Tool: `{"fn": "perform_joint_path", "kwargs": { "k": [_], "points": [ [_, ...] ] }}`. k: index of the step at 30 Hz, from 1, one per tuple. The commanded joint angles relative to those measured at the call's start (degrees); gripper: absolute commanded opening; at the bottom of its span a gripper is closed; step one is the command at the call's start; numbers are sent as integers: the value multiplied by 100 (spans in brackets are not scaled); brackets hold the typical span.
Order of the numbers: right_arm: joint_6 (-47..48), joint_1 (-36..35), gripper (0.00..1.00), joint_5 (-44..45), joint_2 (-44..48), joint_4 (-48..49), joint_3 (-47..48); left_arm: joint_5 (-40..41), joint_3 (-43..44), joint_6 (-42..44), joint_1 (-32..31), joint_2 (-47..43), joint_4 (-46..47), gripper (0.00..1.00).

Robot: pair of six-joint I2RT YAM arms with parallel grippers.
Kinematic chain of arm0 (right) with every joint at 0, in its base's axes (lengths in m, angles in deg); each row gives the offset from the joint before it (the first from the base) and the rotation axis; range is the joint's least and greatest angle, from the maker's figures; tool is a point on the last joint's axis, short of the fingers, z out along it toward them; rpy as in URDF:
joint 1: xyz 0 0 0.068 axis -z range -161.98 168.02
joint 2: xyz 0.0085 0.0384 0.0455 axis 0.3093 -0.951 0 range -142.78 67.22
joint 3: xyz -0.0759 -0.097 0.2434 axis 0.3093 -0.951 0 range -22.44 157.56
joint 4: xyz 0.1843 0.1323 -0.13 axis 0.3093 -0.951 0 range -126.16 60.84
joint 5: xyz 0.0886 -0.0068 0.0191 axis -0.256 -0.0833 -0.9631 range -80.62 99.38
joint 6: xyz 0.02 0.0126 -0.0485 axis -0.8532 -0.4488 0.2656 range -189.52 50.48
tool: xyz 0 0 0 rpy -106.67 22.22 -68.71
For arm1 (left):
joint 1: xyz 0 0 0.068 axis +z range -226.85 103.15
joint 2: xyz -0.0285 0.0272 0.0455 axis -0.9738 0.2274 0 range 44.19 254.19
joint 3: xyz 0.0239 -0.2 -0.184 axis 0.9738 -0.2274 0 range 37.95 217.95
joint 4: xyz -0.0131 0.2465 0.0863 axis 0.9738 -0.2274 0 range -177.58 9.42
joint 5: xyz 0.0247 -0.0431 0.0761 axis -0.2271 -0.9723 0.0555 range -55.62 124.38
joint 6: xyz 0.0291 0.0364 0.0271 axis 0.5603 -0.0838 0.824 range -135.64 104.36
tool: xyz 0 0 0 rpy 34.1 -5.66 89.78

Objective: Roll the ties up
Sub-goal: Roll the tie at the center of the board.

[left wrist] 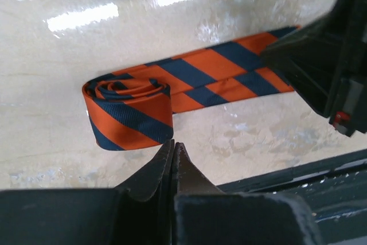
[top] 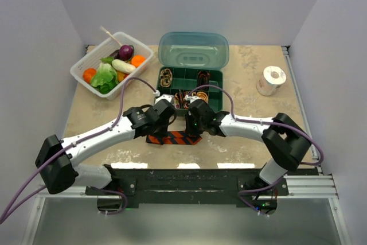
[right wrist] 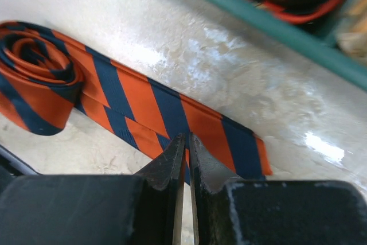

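An orange-red tie with navy diagonal stripes (top: 175,138) lies on the table between my two grippers. One end is rolled into a coil (left wrist: 129,113); the rest lies flat (left wrist: 229,73). My left gripper (left wrist: 173,144) is shut and empty, its tips just beside the coil's near edge. My right gripper (right wrist: 184,137) is shut, its tips over the flat tail (right wrist: 160,107), with the coil (right wrist: 34,78) to its left. I cannot tell if it touches the cloth. Small rolled ties (top: 167,76) sit in the compartments of a teal box (top: 192,87).
The box's clear lid (top: 194,50) stands open behind it; its wall (right wrist: 269,24) is close beyond the tie. A white basket (top: 86,64) of toy vegetables is at the back left, a white tape roll (top: 270,80) at the back right. A black rail (top: 189,176) edges the table front.
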Motion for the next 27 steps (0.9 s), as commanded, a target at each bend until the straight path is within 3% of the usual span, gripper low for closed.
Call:
{"fn": "perform_joint_path", "kwargs": {
  "k": [1, 17, 27],
  "points": [
    [55, -62, 10, 159, -188, -74, 357, -528, -287, 211, 3, -80, 125, 0],
    [-42, -132, 10, 186, -373, -215, 296, -423, -692, 439, -6, 1080, 669, 0],
    [-42, -211, 10, 133, -487, -215, 295, -80, -674, 325, -15, 913, 748, 0]
  ]
}}
